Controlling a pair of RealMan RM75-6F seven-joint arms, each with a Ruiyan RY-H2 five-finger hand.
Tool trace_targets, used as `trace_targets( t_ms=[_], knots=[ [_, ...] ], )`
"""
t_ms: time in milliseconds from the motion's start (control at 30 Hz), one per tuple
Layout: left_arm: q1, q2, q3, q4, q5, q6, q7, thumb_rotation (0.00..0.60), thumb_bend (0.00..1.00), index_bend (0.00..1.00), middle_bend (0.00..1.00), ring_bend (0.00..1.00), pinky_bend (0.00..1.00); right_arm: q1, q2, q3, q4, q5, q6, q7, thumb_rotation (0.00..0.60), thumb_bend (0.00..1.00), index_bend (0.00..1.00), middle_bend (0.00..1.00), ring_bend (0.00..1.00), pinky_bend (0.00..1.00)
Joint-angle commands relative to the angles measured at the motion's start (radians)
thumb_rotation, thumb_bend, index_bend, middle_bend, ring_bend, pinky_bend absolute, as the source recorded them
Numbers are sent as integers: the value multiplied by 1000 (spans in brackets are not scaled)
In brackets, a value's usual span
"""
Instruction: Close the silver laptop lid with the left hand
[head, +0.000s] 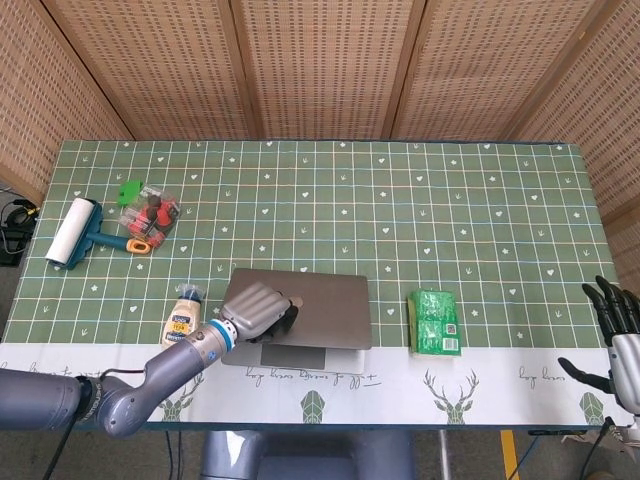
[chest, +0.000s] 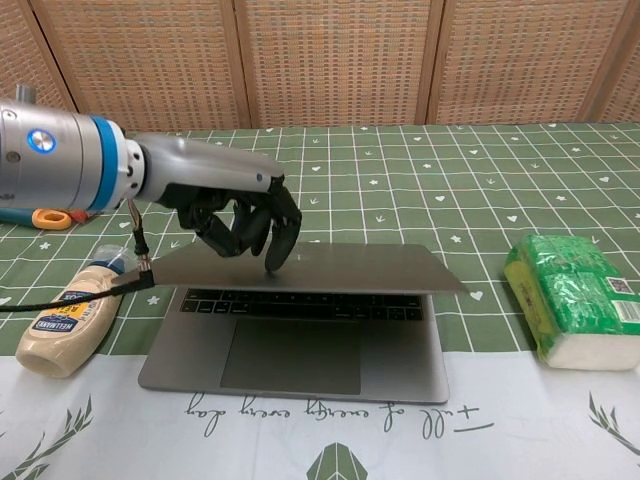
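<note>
Fingertips (chest: 272, 262) of left hand (chest: 240, 215) press flat matte-silver laptop lid (chest: 330, 268), slightly ajar.

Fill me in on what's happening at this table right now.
The robot's left hand is pressing its fingertips down on the lid of a silver laptop to close it. The lid is low but not yet shut: the chest view shows a strip of keyboard in the gap. The right hand waits at the table's right edge, fingers spread, holding nothing. A mayonnaise bottle lies left of the laptop and a green tissue pack lies to its right.
</note>
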Motion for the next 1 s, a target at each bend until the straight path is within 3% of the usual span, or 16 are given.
trace_targets(
  t_ms=[33,433,1000],
  knots=[
    [13,-42,16,30,9,-2,-11,600,1000,511,424,378,403,0,0,0,-1,-1,1,-1,600,15,0,0,0,0],
    [23,-157,53,128,-5,-8,3,600,1000,509,424,379,403,1,0,-1,-1,1,-3,-2,600,15,0,0,0,0],
    [34,-194,78,165,-21,-2,21,600,1000,503,424,378,403,1,-2,-3,-4,-1,-3,-9,600,15,0,0,0,0]
  ],
)
